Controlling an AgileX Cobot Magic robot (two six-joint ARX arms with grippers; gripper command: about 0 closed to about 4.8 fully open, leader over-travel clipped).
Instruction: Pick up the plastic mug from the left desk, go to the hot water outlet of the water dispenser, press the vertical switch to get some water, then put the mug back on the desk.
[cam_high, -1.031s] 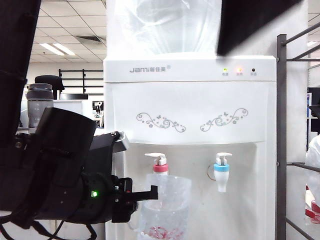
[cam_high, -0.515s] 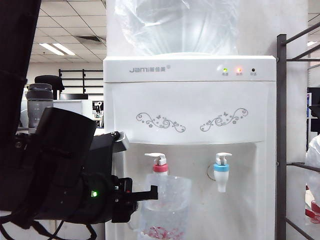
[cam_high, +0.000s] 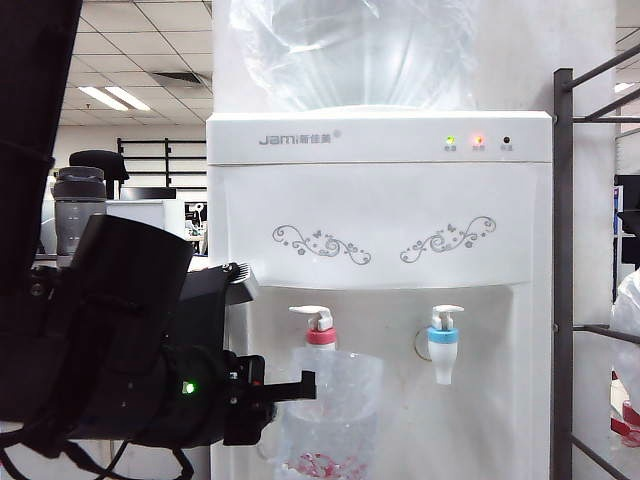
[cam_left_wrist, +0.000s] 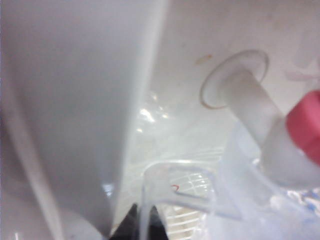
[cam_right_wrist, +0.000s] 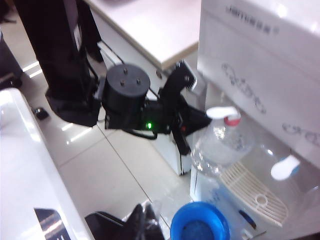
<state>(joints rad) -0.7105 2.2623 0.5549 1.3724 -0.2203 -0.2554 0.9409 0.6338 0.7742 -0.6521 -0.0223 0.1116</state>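
— So where is the plastic mug (cam_high: 330, 415)?
— Right under the hot water outlet (cam_high: 321, 338), the tap with the red collar on the water dispenser (cam_high: 380, 230). It is clear, with a dimpled, frosty wall and something reddish showing near its bottom.
— Who holds it?
— The left gripper (cam_high: 300, 385), clamped on the handle from the left side.
— And the vertical switch (cam_high: 313, 317)?
— White, on top of the red collar, nothing touching it.
— The right gripper (cam_right_wrist: 142, 217)?
— Raised well above the left one, dark fingers closed together, holding nothing.
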